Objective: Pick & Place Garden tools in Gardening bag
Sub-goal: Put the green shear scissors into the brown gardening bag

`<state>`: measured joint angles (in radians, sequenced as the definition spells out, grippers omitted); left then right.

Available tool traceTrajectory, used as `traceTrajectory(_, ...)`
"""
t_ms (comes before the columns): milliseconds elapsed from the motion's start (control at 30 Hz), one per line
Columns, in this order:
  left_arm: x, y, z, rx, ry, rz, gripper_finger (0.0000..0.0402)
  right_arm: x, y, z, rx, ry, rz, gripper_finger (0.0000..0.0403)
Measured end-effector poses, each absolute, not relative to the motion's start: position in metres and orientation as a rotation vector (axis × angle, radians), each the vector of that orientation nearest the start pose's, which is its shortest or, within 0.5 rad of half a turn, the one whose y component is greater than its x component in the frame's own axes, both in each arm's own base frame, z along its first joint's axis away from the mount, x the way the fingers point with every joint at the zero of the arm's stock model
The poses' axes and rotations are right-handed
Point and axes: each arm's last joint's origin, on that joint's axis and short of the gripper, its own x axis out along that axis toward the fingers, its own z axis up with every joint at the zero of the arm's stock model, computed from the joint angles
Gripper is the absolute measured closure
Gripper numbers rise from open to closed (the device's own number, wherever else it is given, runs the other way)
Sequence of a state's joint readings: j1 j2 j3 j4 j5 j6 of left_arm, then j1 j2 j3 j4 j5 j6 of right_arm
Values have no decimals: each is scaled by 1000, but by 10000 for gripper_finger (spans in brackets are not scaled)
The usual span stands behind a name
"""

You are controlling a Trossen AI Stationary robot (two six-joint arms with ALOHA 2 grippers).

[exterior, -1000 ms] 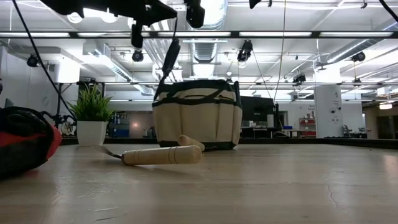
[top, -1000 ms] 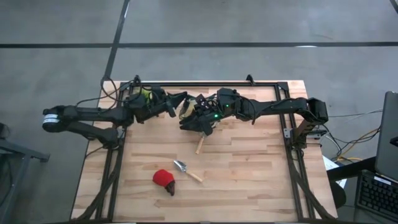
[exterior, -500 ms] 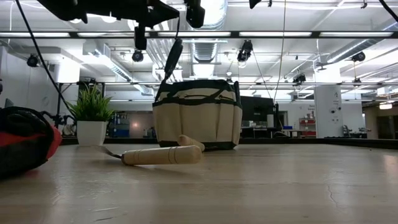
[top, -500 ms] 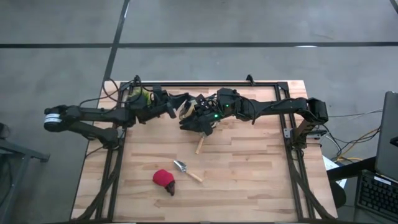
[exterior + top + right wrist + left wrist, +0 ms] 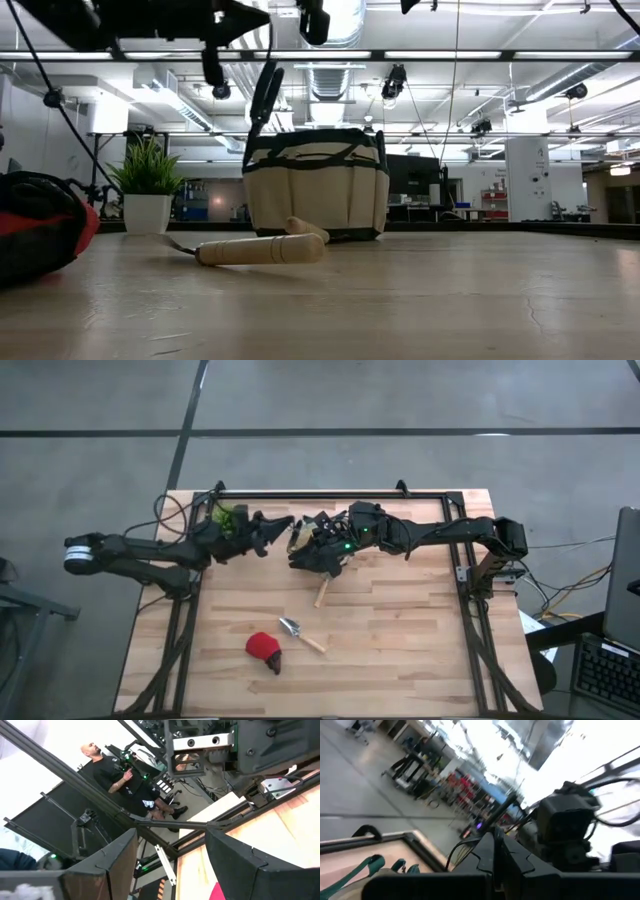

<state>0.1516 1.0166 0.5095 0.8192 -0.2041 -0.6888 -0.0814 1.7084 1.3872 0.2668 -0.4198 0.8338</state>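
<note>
The left gripper [image 5: 283, 523], closed, hangs above the gardening bag [image 5: 316, 184] rim. The right gripper [image 5: 303, 556] is spread beside the bag. Two trowels [image 5: 300, 632] and one red item [image 5: 265, 649] lie on the open table [image 5: 400, 630].

A small green potted plant [image 5: 147, 190] is standing upright in a white pot at the far edge of the wooden table [image 5: 400, 630], showing at about ten o'clock on the tabletop from above [image 5: 229, 517]. A person in dark clothing [image 5: 120, 775] is standing in the room beyond the table.
</note>
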Motion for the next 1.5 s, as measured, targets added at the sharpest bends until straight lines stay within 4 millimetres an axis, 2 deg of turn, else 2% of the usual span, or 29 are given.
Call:
traceTrajectory(200, 195, 37, 275, -756, -563, 202, 390, 401, -21, 339, 849, 192, 295, 177)
traceTrajectory(433, 192, 37, 267, -784, -588, 217, 389, 401, -22, 339, 852, 192, 294, 177)
traceTrajectory(633, 196, 39, 272, -785, -618, 244, 389, 401, -23, 339, 866, 194, 291, 177)
traceTrajectory(800, 207, 41, 265, -793, -577, 262, 389, 401, -23, 339, 866, 193, 290, 177)
traceTrajectory(933, 212, 42, 263, -816, -610, 236, 389, 401, -23, 339, 867, 194, 290, 177)
traceTrajectory(1200, 208, 41, 269, -817, -686, 191, 389, 401, -23, 339, 869, 194, 291, 177)
traceTrajectory(1367, 215, 42, 259, -841, -628, 210, 389, 401, -24, 339, 866, 193, 288, 177)
traceTrajectory(1500, 216, 42, 259, -843, -644, 182, 389, 401, -24, 339, 867, 193, 288, 177)
